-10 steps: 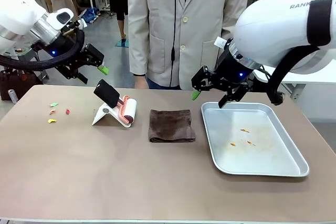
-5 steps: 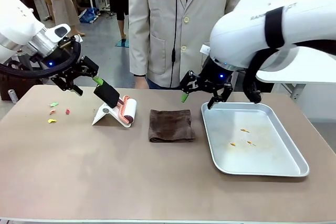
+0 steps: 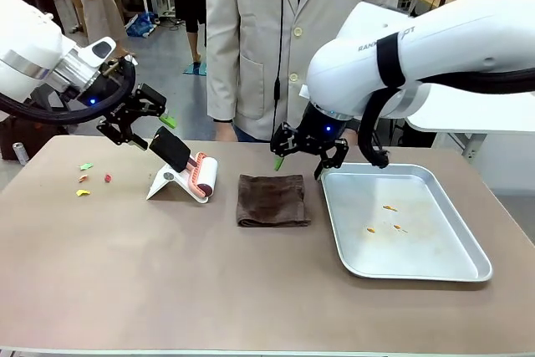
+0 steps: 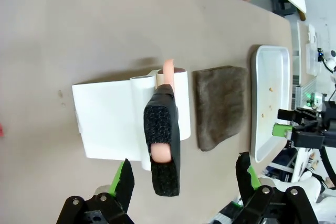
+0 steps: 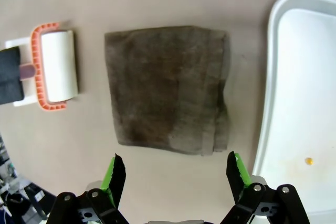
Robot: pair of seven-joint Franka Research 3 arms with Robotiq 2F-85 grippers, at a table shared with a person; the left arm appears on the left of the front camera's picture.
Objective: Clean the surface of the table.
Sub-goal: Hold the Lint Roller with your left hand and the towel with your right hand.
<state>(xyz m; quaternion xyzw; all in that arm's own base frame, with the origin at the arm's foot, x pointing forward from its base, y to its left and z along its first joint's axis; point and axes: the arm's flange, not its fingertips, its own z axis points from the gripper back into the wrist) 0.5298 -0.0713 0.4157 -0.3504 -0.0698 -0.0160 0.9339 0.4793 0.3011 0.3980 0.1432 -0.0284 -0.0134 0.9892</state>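
moved inward over the last second, both arms: right jaws off the tray (image 3: pixel 435 240) and across to the far edge of the brown cloth (image 3: pixel 272 199), left jaws down toward the black handle (image 3: pixel 170 148) of the lint roller (image 3: pixel 203 176). approach step, by the look of it, with nothing gripped yet. seen from the left wrist: handle (image 4: pixel 161 145) just ahead, lined up between the left jaws, spread wide and apparently touching nothing; white stand (image 4: pixel 105 124) beneath it. seen from the right wrist: cloth (image 5: pixel 168 87) straight ahead between the right jaws, likewise wide and empty, clear of the fabric. counter (image 3: pixel 125 273) below both pairs, with coloured scraps (image 3: pixel 83 179) lying out beyond the left jaws, away from the roller. next move, probably: lower, close on the handle, lift the roller free. calls for squaring up to the tilted handle so as not to tip the stand.
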